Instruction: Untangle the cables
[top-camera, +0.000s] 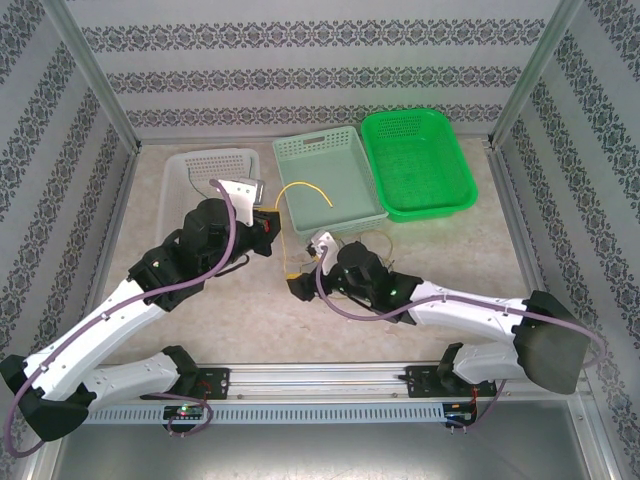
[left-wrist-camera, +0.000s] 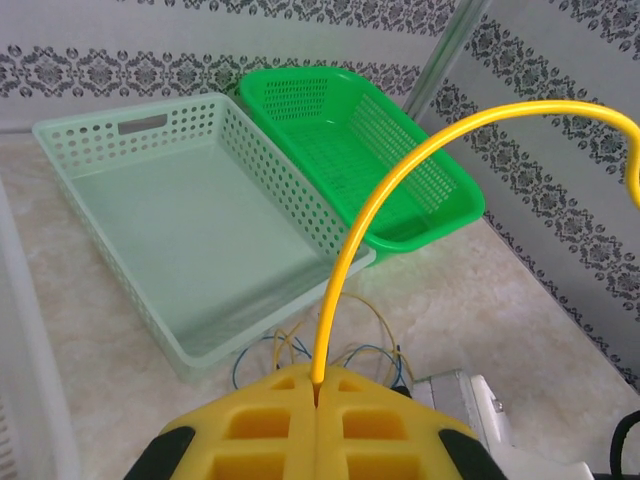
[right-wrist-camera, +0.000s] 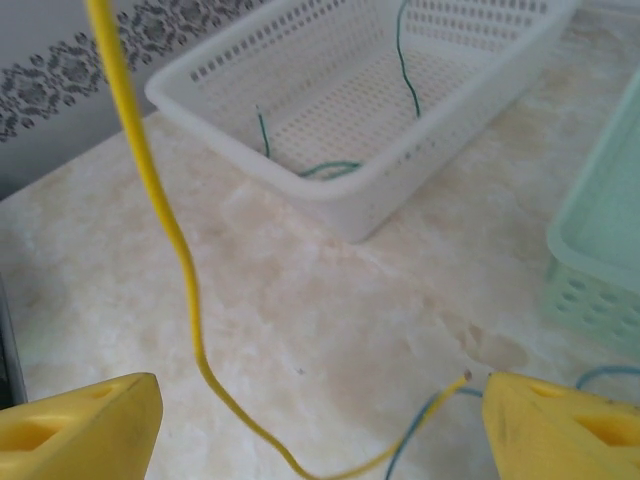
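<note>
Top external view: marble-look beige table (top-camera: 450, 260), three perforated plastic baskets at the far side. White basket (right-wrist-camera: 350, 190) is on the left, mint basket (left-wrist-camera: 130, 125) in the middle, green basket (top-camera: 420, 212) on the right, rims close together. All three are rectangular with rounded corners and hole-grid walls.

Left wrist view: left claw (left-wrist-camera: 318, 395) has blocky yellow fingers pressed together, clamped on the yellow cable (left-wrist-camera: 327, 320). The cable is thin, smooth and glossy. It rises straight out of the seam between the fingers, then bends in a wide arc up and to the right, over the mint and green baskets. Below the fingers, just off the near corner of the mint basket, lies the tangle (left-wrist-camera: 375, 345): very fine yellow and blue loops flat on the table.

Right wrist view: right claw (right-wrist-camera: 320, 420) has its fingers wide apart, nothing gripped. The yellow cable drops from the top left, kinks, and curls along the table between the two fingers, its cut end pointing up near the right one. I cannot tell whether it touches either finger. A blue cable (right-wrist-camera: 420, 432) runs beside that end, thinner and matte. A green cable (right-wrist-camera: 403, 60) sits in the white basket, a dark thin strand standing up in loose curves and looping at the near wall.
</note>
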